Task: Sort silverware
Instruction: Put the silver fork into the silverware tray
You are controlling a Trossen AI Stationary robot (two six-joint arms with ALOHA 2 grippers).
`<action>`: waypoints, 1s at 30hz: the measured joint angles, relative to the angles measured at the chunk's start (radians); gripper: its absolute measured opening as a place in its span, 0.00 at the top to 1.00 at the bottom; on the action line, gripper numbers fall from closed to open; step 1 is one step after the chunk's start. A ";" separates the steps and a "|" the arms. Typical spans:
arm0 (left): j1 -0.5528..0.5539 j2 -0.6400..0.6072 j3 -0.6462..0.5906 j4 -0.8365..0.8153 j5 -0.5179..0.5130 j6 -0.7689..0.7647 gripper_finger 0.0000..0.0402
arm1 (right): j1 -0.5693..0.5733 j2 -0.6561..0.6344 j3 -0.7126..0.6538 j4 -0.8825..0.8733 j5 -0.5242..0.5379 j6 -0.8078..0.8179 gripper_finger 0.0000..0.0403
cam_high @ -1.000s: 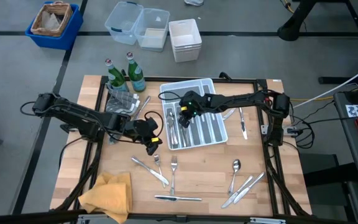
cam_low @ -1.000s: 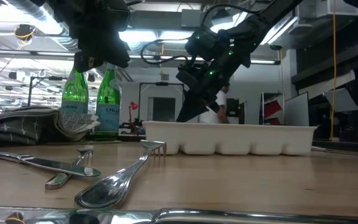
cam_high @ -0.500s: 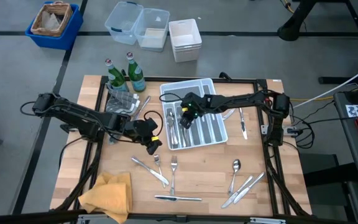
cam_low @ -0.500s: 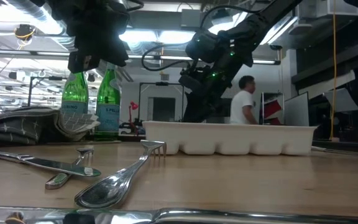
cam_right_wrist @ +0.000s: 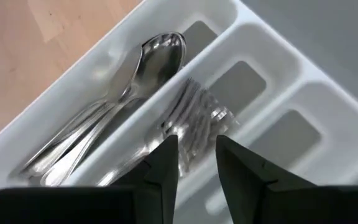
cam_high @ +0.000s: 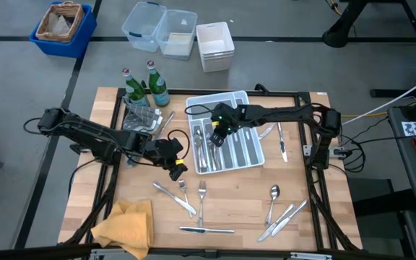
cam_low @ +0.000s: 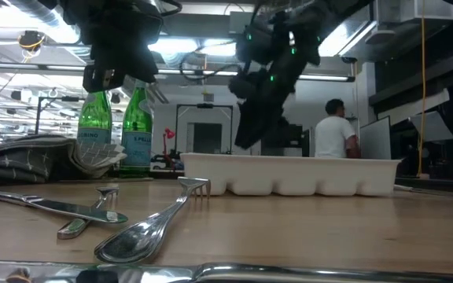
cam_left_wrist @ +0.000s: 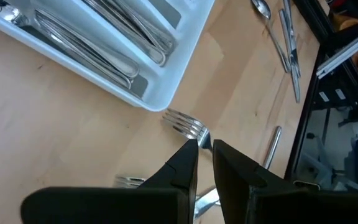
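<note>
The white tray lies at the table's middle with silverware in its compartments: spoons in one, forks in the one beside it. My right gripper hovers open just above the fork compartment, touching nothing. To the tray's left, my left gripper is nearly shut and empty, above the table. More silverware lies loose on the wood toward the near edge: forks, a spoon, knives. My left gripper holds nothing between its two fingers. The tines of a fork on the table show past the fingertips; the handle is hidden behind the fingers. The fingers slant downward. In the low view the fingers hang well clear of the table.
Two green bottles and a grey cloth stand at the far left. A yellow cloth lies at the near left corner. A knife lies to the right of the tray. A person walks in the room behind.
My right gripper has risen slightly and still hovers over the tray, its wrist tipped. The left gripper has kept its place. The person in the background has walked toward the right.
</note>
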 joint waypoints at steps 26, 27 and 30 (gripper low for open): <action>-0.136 0.000 0.000 -0.183 0.071 0.008 0.90 | 0.504 0.016 0.262 -0.238 0.067 0.679 0.72; -0.143 0.000 0.000 -0.184 0.071 0.011 0.90 | 0.527 0.028 0.262 -0.206 0.101 0.727 0.72; -0.161 0.000 0.000 -0.179 0.071 0.021 0.90 | 0.582 0.064 0.262 -0.124 0.170 0.843 0.72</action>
